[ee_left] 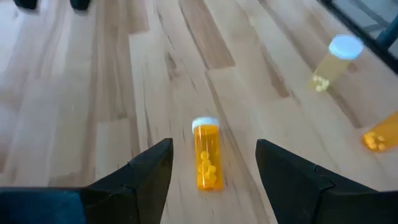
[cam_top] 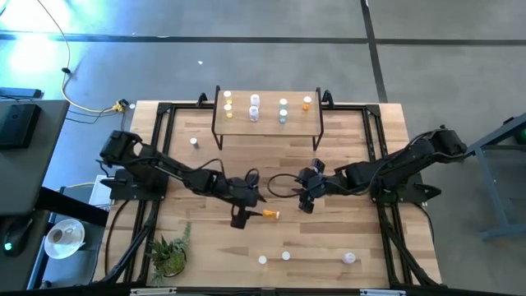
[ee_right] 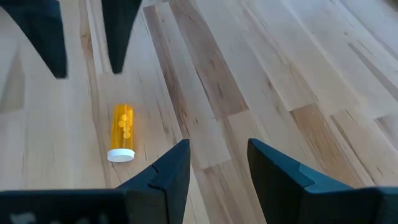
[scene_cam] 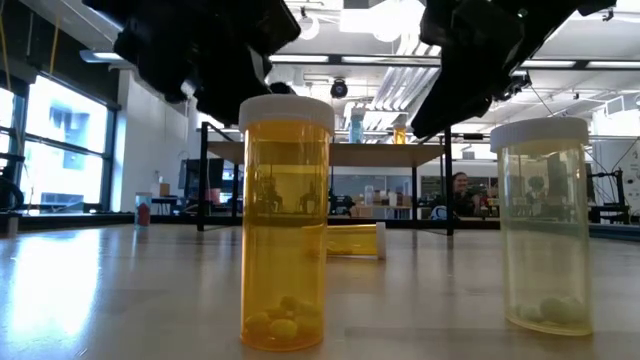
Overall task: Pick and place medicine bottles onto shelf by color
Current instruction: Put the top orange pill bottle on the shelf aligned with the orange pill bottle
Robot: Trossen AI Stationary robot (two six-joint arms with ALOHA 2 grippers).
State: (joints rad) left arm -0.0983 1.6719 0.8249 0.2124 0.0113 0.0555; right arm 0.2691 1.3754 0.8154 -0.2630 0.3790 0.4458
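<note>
On the plank-topped wooden bench (cam_top: pixel 362 164), counted from the high view: seven bottles stand on the shelf (cam_top: pixel 267 125), a light board on thin black legs at the far edge; one white-capped bottle (cam_top: pixel 194 142) stands alone beside the shelf's left end; three more stand in a row near the front edge, at (cam_top: pixel 262 260), (cam_top: pixel 286 256) and (cam_top: pixel 349 258); and one orange bottle (cam_top: pixel 270 215) lies on its side mid-bench, just in front of the two end effectors. All are small cylinders with white caps. The left end effector (cam_top: pixel 239 219) hangs directly over the lying bottle, its two dark wedge-shaped fingers (ee_left: pixel 146 171) spread apart on either side of the bottle and not touching it; both wrist views show the yellow pills inside. The right end effector (cam_top: pixel 306 201) hovers nearby, fingers (ee_right: pixel 171 168) likewise parted over bare planks. Only the low view shows the front-row bottles close up: an orange one (scene_cam: pixel 285 220) and a pale one (scene_cam: pixel 543 222), each holding a few pills, with the lying bottle (scene_cam: pixel 352 240) between them farther back. A small potted plant (cam_top: pixel 168 253) sits at the front left corner.
</note>
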